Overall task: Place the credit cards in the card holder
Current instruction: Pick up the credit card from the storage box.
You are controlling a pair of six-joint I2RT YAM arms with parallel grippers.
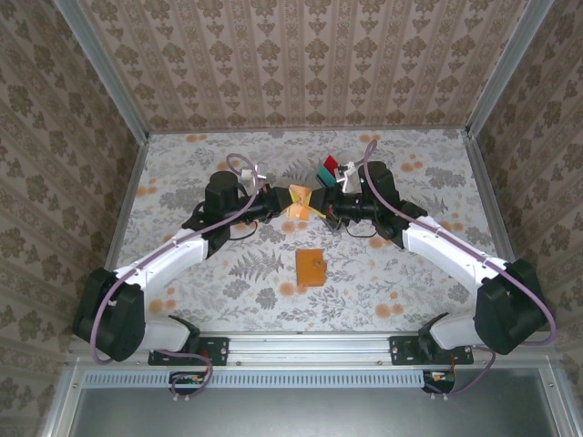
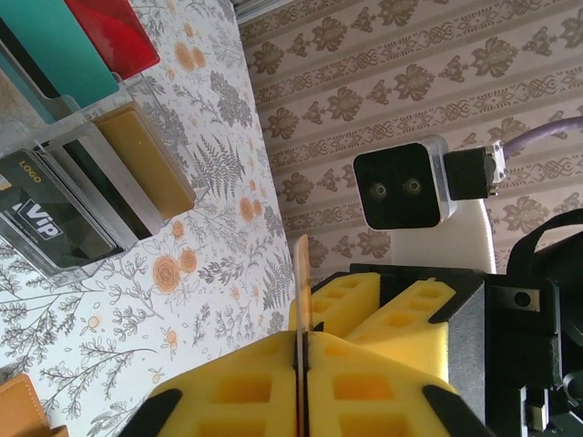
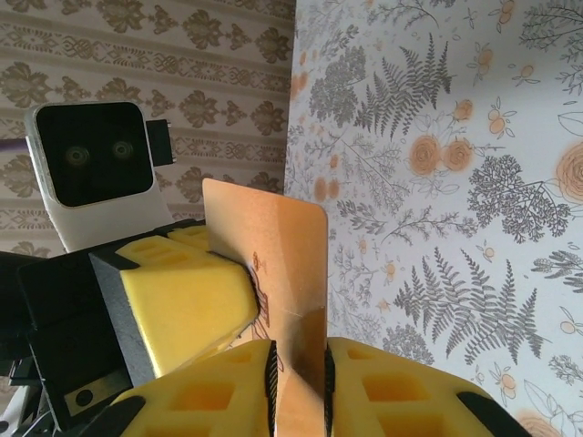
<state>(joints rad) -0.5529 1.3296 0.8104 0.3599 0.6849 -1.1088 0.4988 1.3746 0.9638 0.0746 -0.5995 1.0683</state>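
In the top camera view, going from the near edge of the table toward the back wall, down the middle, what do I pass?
card holder → orange card → red and teal cards

Table (image 1: 437, 191): flat top with a grey fern and orange flower print. An orange-tan, leather-like folding wallet (image 1: 311, 267) lies flat at mid-width, nearer the near edge. A clear plastic slotted rack (image 1: 339, 178) stands toward the far edge, right of centre, with coloured plastic cards (image 1: 330, 166) upright in it.
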